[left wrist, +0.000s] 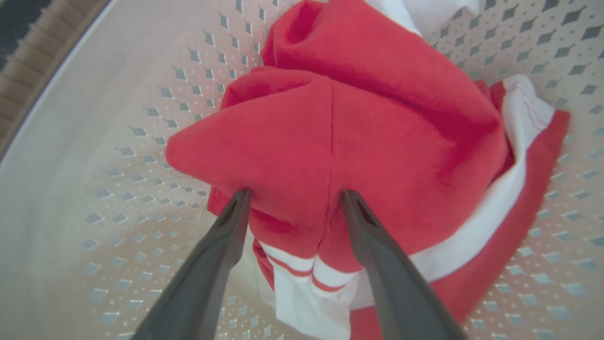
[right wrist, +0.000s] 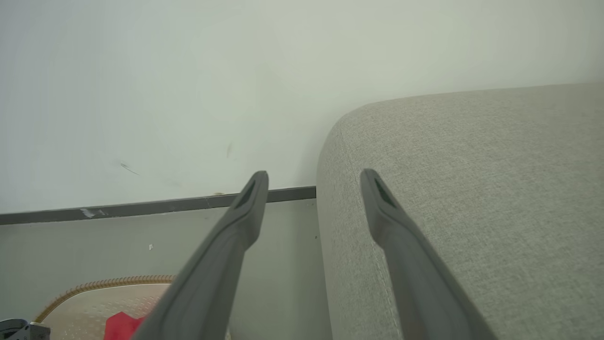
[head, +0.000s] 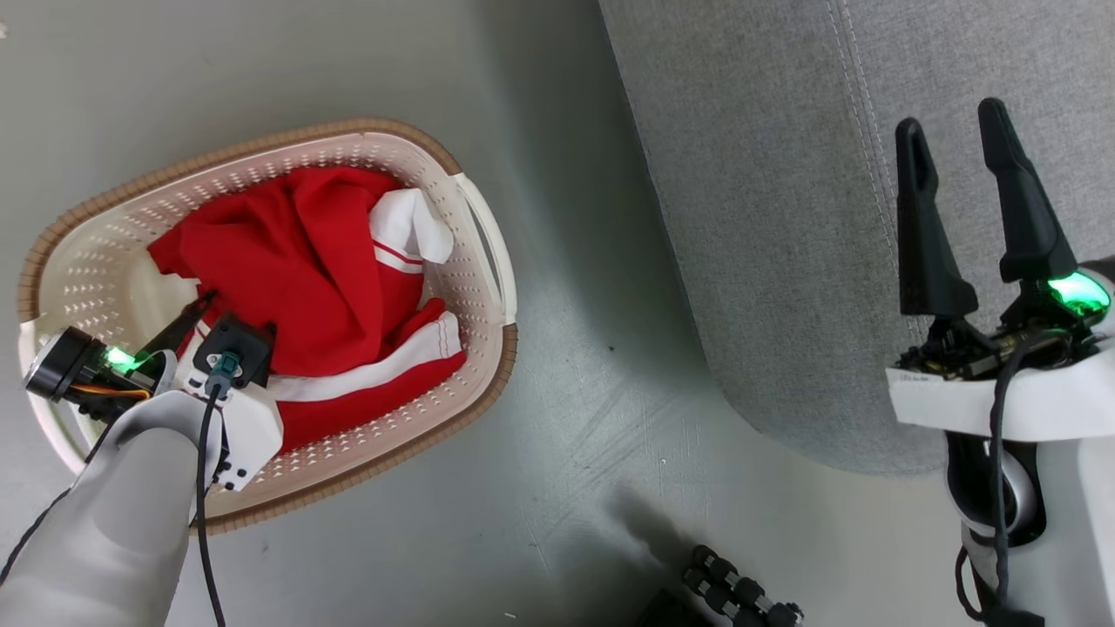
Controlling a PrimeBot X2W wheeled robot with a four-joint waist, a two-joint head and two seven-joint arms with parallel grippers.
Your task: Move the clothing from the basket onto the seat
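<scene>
One crumpled heap of clothing [head: 305, 261] fills the middle of the basket [head: 96, 261] at the left of the head view. All of it is inside the rim, and none lies on the part of the seat that shows. The left gripper [left wrist: 295, 194] is down in the basket at the heap's lower-left end. In the left wrist view its jaws stand wide apart, the two tips pressed against a raised red fold that sits between them, with nothing clamped yet. The cloth looks soft, light and limp, so it should bunch and drape rather than keep any shape. A pinch on a single thin layer might slip, or lift one piece while the rest trails. That thick fold with its seam, just above the striped cuffs, seems a sound place to close. As it lies, the heap's long axis runs roughly from the lower left to the upper right of the head view, along the basket's own length. A white cuff [head: 409, 222] pokes toward the upper right, and a white band [head: 375, 370] edges the lower side. Bare floor [head: 592, 366] separates the basket from the seat [head: 766, 218], which takes the upper right of the frame. Over it, at far right, the right gripper [head: 951, 117] hangs with jaws spread wide and empty, fingers pointing up the frame.
</scene>
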